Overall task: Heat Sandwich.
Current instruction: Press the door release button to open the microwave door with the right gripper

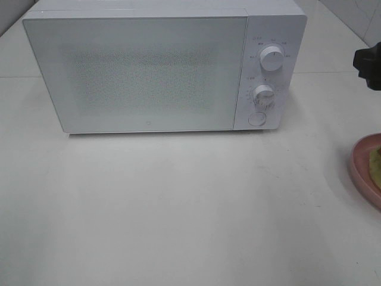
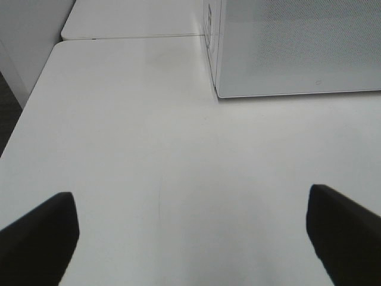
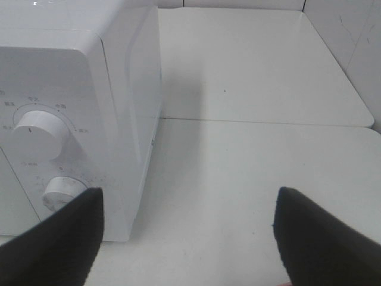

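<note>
Only a yellowish sliver of the sandwich shows, cut off by the right edge of the exterior view, lying on a round pink plate. The white microwave stands at the back with its door closed. In the left wrist view my left gripper is open over bare table, with the microwave's front corner ahead of it. My right gripper is open beside the microwave's control panel; nothing is between its fingers. A black part of the right arm pokes in above the plate.
The microwave panel carries two round knobs and a round button. The white table runs in front of the microwave, and a seam joins it to a second table behind. A tiled wall is at the far right.
</note>
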Robot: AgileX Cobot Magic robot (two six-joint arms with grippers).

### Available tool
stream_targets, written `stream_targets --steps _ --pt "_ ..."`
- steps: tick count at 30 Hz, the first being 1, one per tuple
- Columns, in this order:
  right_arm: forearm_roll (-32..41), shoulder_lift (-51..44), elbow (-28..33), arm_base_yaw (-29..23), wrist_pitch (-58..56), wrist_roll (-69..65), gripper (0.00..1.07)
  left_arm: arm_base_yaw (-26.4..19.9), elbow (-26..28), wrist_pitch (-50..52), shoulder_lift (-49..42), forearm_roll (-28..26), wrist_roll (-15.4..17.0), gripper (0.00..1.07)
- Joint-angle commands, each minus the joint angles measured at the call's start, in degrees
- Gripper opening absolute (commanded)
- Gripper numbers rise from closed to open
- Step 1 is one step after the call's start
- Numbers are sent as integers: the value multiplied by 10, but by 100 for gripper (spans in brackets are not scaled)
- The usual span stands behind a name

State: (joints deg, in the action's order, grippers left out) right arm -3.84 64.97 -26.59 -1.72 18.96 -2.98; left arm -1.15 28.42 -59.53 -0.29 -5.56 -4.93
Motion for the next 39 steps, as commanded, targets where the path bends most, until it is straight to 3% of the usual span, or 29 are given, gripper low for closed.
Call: stream_targets --steps 1,7,12,14,16,20,25,26,31,39 --pt "1 14 37 3 110 -3 76 -2 -1 1 -14 1 3 98" --pt "19 43 91 1 215 35 76 -2 -1 1 -14 1 3 98" --pt "125 77 135 -54 311 90 76 -2 -1 1 -14 1 3 98" --pt "185 103 151 -99 362 121 76 -2 -1 1 -14 1 3 98" --pt "202 112 152 -115 375 128 76 -2 -1 1 -14 1 3 98" --pt "284 168 152 -199 435 147 76 -2 -1 1 -14 1 3 98" --pt "339 197 152 -241 477 162 76 -2 -1 1 -14 1 3 98" --pt "371 217 152 -275 500 162 76 -2 -1 1 -14 1 3 98" --pt "438 261 149 -350 540 161 76 -2 -1 1 -14 1 3 98" --pt "513 297 127 -419 554 163 76 -2 -1 1 -14 1 3 98"
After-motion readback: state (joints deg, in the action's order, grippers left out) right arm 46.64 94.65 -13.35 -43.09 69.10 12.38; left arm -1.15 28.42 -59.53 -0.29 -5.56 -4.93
